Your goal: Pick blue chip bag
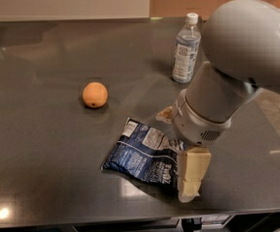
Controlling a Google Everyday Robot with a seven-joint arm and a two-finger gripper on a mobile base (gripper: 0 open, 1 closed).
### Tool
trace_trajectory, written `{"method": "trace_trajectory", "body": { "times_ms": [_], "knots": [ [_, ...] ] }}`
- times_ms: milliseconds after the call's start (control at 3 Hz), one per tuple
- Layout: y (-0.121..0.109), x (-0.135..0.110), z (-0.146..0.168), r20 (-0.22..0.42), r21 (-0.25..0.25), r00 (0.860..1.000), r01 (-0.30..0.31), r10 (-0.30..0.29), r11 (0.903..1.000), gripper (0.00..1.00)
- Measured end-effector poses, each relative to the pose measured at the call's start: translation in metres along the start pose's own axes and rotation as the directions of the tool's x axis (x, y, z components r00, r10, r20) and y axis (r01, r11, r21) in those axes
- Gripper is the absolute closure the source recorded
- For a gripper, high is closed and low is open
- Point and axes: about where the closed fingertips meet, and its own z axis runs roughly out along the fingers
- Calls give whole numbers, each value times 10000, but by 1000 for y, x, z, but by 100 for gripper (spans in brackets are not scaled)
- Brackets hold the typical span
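The blue chip bag (145, 154) lies crumpled on the dark table (43, 144), front centre, navy foil with white print. My gripper (178, 145) hangs over the bag's right end. One cream finger (192, 172) stands at the bag's near right corner and the tip of the other (165, 114) shows just behind the bag. The jaws stand apart, open, with the bag's right end between them. The near finger hides most of that end of the bag.
An orange fruit (95, 94) sits on the table to the left, behind the bag. A clear water bottle (186, 50) stands upright at the back, right of centre. The table's front edge runs just below the bag.
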Motion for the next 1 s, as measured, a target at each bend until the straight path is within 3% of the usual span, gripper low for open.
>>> {"method": "trace_trajectory", "body": {
  "times_ms": [333,667,1000],
  "knots": [
    [-2,2,7,-218,-312,9997,-154,148,9994,0],
    [-4,4,13,-499,-508,9979,-450,424,9977,17],
    [-6,6,14,-703,-538,9954,-696,658,9961,41]
  ]
}}
